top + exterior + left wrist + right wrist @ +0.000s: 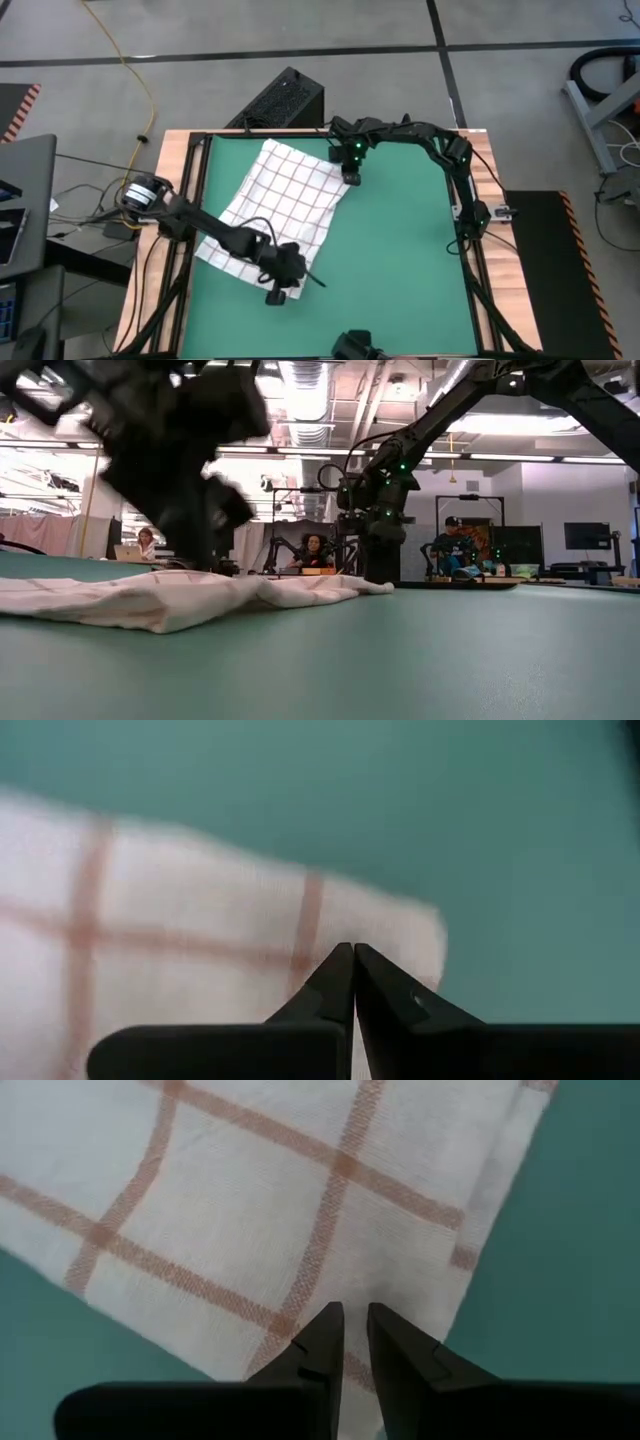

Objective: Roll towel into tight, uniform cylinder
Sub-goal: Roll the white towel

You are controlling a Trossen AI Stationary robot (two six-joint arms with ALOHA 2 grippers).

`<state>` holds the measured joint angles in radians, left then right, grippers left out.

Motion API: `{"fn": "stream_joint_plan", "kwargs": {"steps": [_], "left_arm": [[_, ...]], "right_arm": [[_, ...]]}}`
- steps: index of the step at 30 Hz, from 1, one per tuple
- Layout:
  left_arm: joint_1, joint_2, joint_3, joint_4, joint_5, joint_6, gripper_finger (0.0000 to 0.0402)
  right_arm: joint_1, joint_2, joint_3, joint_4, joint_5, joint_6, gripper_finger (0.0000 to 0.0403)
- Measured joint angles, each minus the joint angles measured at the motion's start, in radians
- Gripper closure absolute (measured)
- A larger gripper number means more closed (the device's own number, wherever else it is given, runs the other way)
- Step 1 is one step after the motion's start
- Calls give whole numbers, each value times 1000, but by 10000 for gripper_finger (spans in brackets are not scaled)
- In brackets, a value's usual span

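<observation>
The towel (285, 205), white with a grid of thin red lines, lies spread at a slant on the green mat (400, 270). My left gripper (352, 950) is shut and low over the towel's near corner (400, 925); it shows in the high view (288, 280). My right gripper (355, 1312) stands with its fingers a narrow gap apart, pointing down at the towel's far right corner (350, 178). In the low view the towel (170, 598) lies in low folds, and my right gripper (380, 565) reaches down to its end. My left gripper has its shut fingertips (345, 970) over the towel just inside the near corner, coming from above. The cloth there lies in low folds, and I cannot tell whether the tips touch it. My right gripper has its fingertips (325, 1330) down on the towel near its edge (460, 1260), pointing down. The cloth around them lies flat and unwrinkled. I cannot tell whether any cloth sits between the fingers.
The mat is framed by a dark rail and a wooden table rim (180, 150). A black box (285, 100) stands beyond the far edge. Bare mat lies to the right of the towel and toward the near edge. People sit in the room behind the table (315, 550).
</observation>
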<state>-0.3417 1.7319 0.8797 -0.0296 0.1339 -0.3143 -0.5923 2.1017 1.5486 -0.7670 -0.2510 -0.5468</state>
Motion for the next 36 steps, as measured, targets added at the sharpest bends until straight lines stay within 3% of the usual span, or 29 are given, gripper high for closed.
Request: {"fn": "stream_joint_plan", "kwargs": {"steps": [5, 15, 22, 25, 29, 33, 36], "left_arm": [[-32, 64, 5, 4, -4, -94, 401], [-88, 107, 8, -9, -26, -268, 401], [-90, 103, 7, -32, 1, -260, 401], [-92, 103, 7, -47, 1, -214, 401], [-94, 102, 7, -88, 25, -204, 401], [-116, 100, 8, -117, 19, -170, 401], [-134, 100, 9, -134, -1, -117, 401]], "right_arm": [[-11, -1, 0, -9, 70, 51, 328], [-51, -9, 0, -79, 84, 128, 328], [-58, -131, 0, -62, 78, 93, 328], [-72, -186, 0, -67, 3, 43, 328], [-76, -247, 0, -109, -239, -76, 328], [-34, -250, -1, -193, -255, -191, 328], [21, -238, -2, -222, -208, -240, 328]]}}
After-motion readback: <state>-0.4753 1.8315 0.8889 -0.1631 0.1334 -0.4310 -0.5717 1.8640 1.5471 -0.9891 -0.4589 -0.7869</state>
